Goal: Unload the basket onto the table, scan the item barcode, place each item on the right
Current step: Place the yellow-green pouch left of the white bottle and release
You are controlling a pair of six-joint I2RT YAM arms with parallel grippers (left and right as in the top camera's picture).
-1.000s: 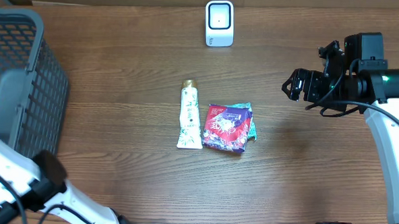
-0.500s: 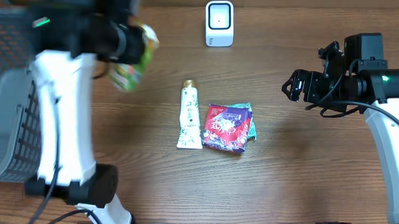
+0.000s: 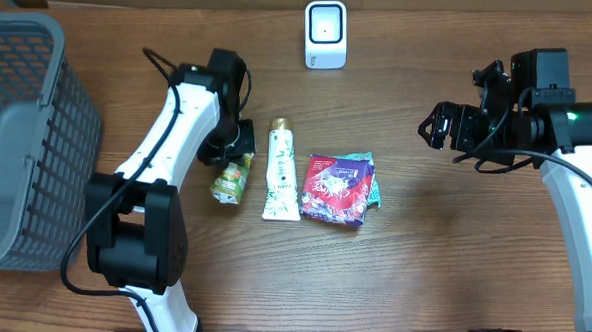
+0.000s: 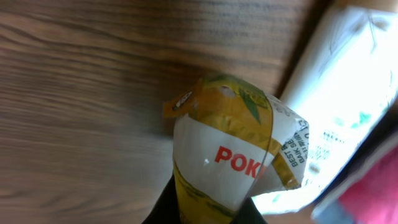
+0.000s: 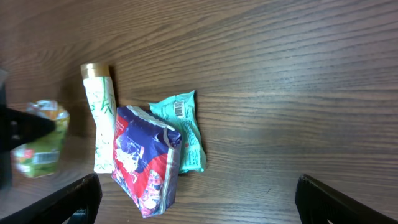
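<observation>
My left gripper [image 3: 233, 155] is shut on the top of a yellow-green snack packet [image 3: 231, 181], low over the table just left of the white tube [image 3: 283, 171]. In the left wrist view the packet [image 4: 233, 146] shows red letters on white and fills the space between the dark fingers [image 4: 163, 208]. The white barcode scanner [image 3: 325, 34] stands at the far middle of the table. My right gripper [image 3: 439, 127] hovers open at the right, apart from everything. In its wrist view the right gripper [image 5: 198, 208] is wide open above the wood.
A red-blue packet [image 3: 337, 188] lies on a teal packet [image 3: 374, 181] right of the tube; both also show in the right wrist view, red-blue packet [image 5: 146, 158] and teal packet [image 5: 185, 127]. A grey mesh basket [image 3: 33, 124] fills the left edge.
The left arm swung from the basket side across to the table middle, carrying the snack packet down beside the tube. The right arm has not moved.
</observation>
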